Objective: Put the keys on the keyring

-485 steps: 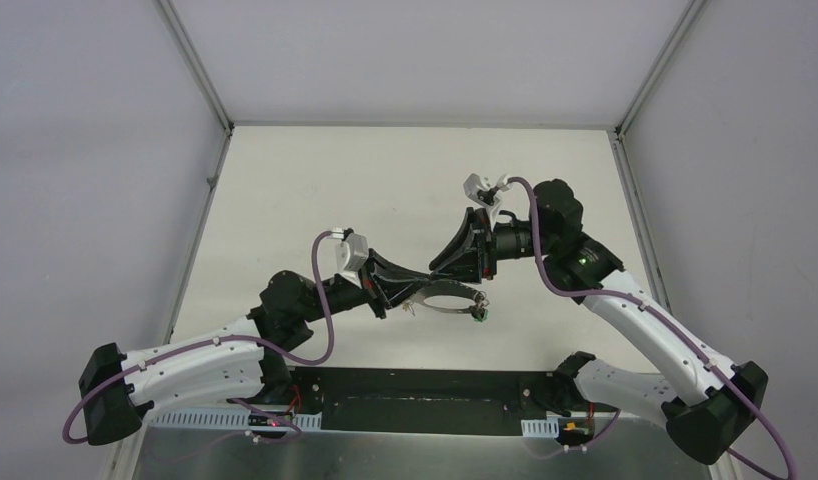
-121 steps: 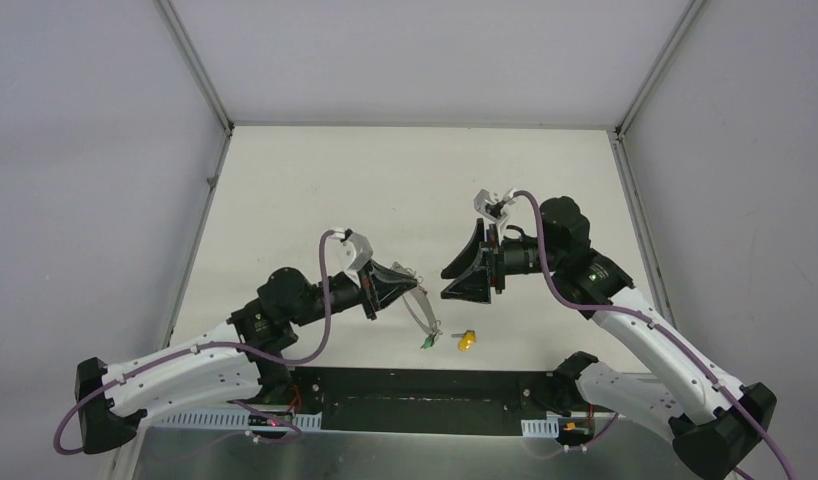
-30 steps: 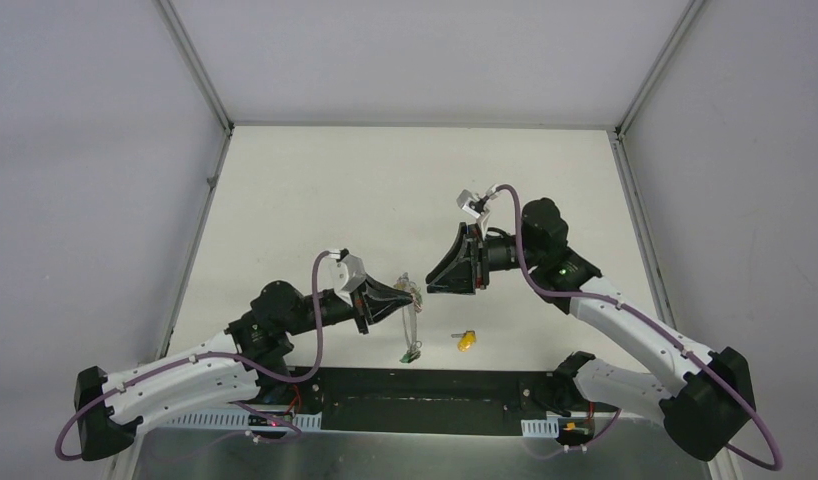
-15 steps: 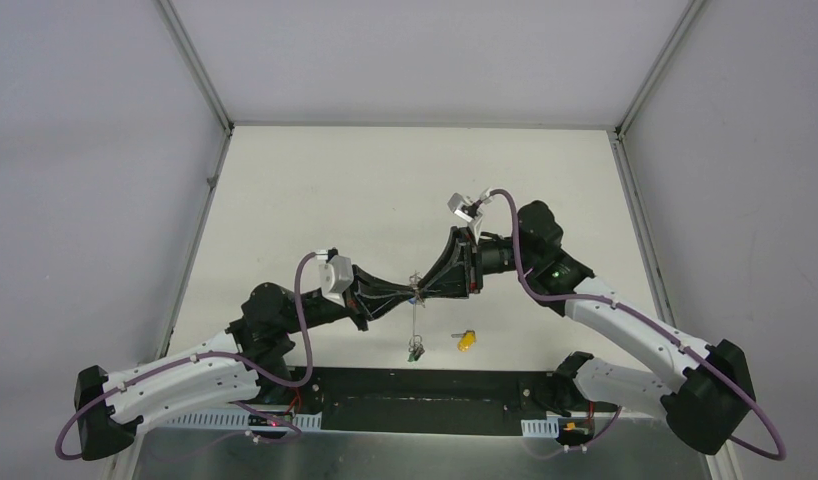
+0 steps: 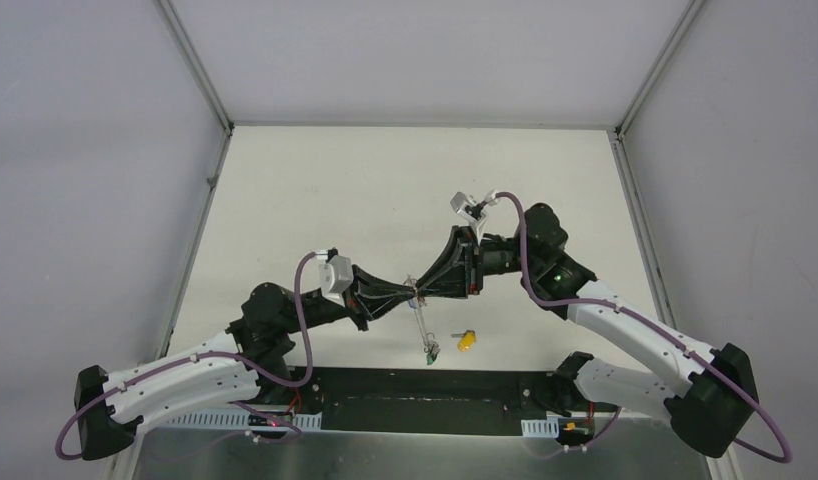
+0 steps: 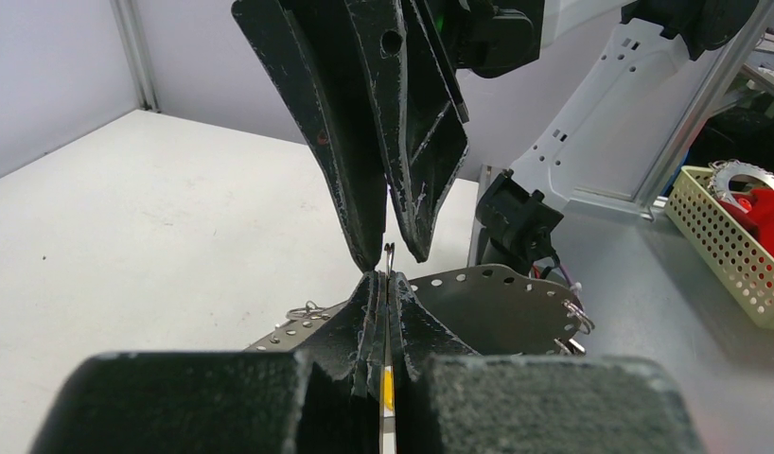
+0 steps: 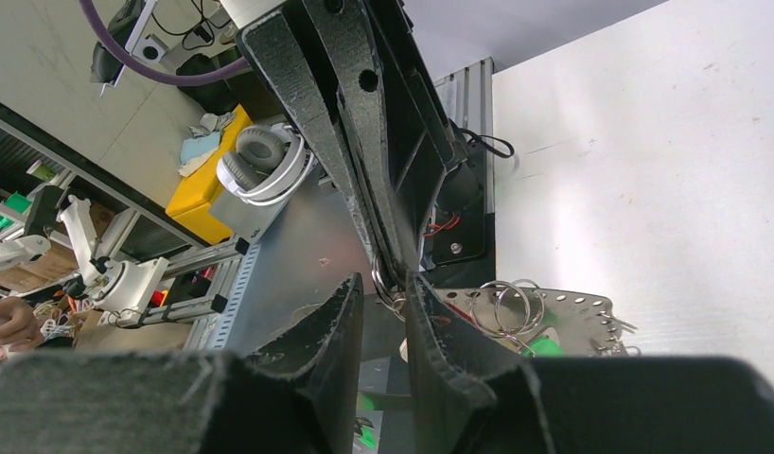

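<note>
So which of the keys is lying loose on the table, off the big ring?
The yellow-headed key, alone on the table. The green-headed key is at the low end of the ring, which the left gripper holds.

Keyring (image 6: pixel 497 303): grey metal w/ dotted hole pattern. Yellow key (image 5: pixel 467 340) lower centre, green key (image 5: pixel 431 352) beside. L gripper (image 5: pixel 409 293), R gripper (image 5: pixel 418 289): black. Cables (image 5: pixel 298 295) purple; table (image 5: pixel 315 190) off-white.
</note>
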